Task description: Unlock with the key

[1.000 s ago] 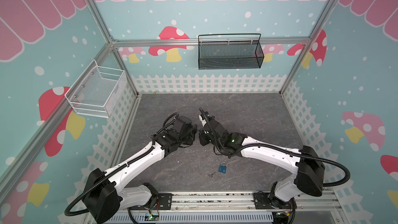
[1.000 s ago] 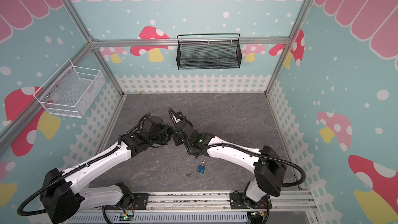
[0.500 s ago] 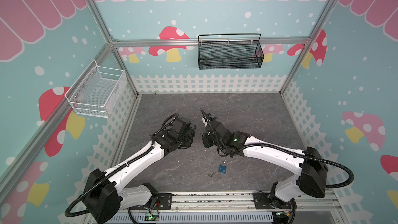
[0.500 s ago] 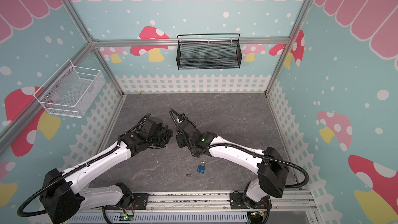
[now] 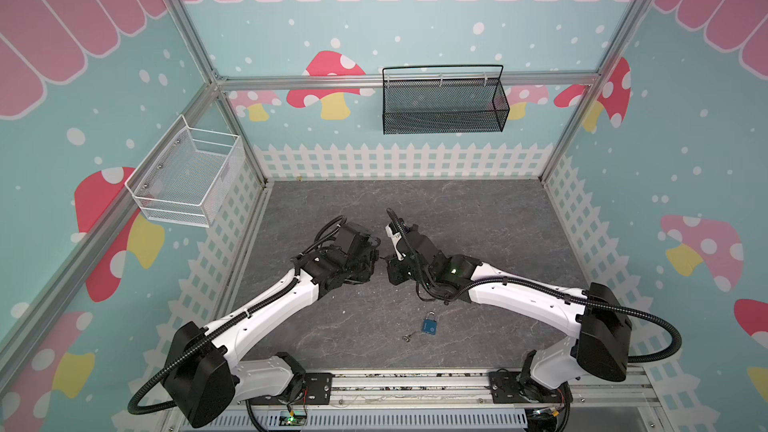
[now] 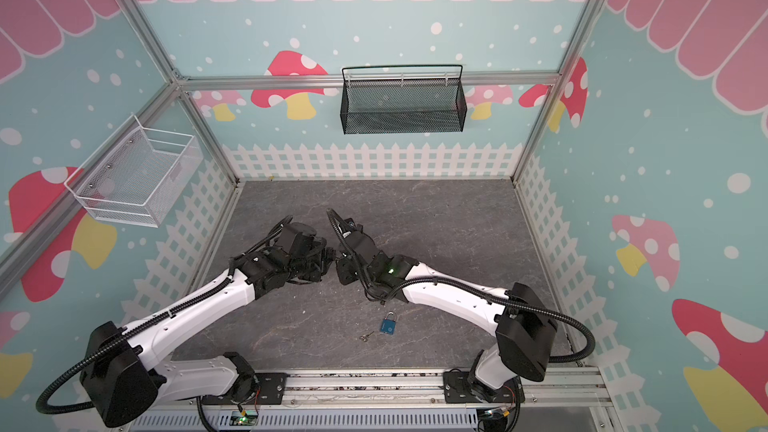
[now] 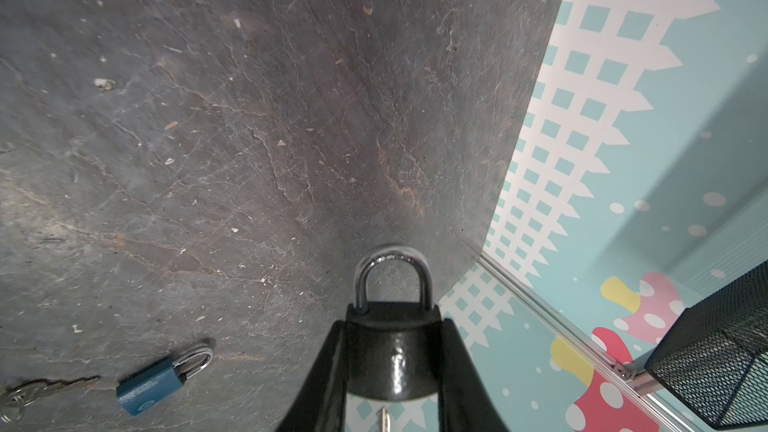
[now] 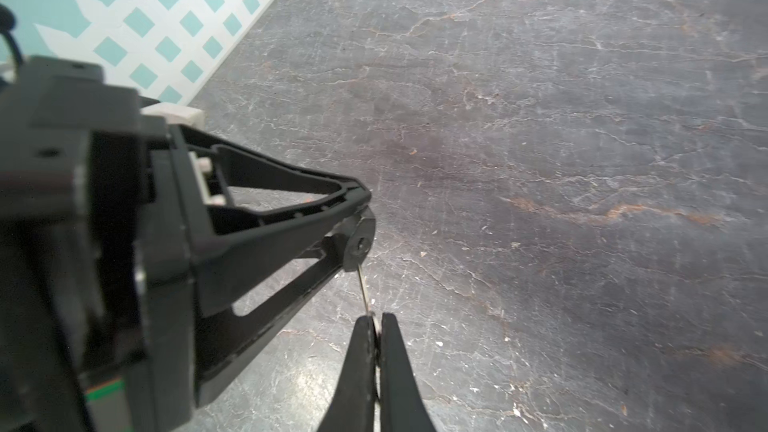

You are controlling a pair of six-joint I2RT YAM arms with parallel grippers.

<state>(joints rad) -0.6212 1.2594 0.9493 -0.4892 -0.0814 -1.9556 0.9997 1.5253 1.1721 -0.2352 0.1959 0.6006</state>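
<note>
My left gripper (image 7: 394,322) is shut on a black padlock (image 7: 392,351), held above the floor with its silver shackle (image 7: 392,280) pointing away from the wrist. In both top views the two grippers meet at mid-table, left gripper (image 5: 374,259) facing right gripper (image 5: 389,263). My right gripper (image 8: 376,320) is shut on a thin silver key (image 8: 363,288). The key's blade points at the black padlock's underside (image 8: 359,243), its tip at the edge just below the keyhole. In the left wrist view the key tip (image 7: 384,413) shows just short of the lock's base.
A blue padlock (image 5: 430,324) (image 6: 389,324) lies on the grey floor near the front, with a small key ring (image 5: 409,337) beside it. A black mesh basket (image 5: 442,105) hangs on the back wall and a white wire basket (image 5: 187,176) on the left wall.
Both wrists have shifted a little at mid-table, drawing apart and then closing in again. Both grips are unchanged.
</note>
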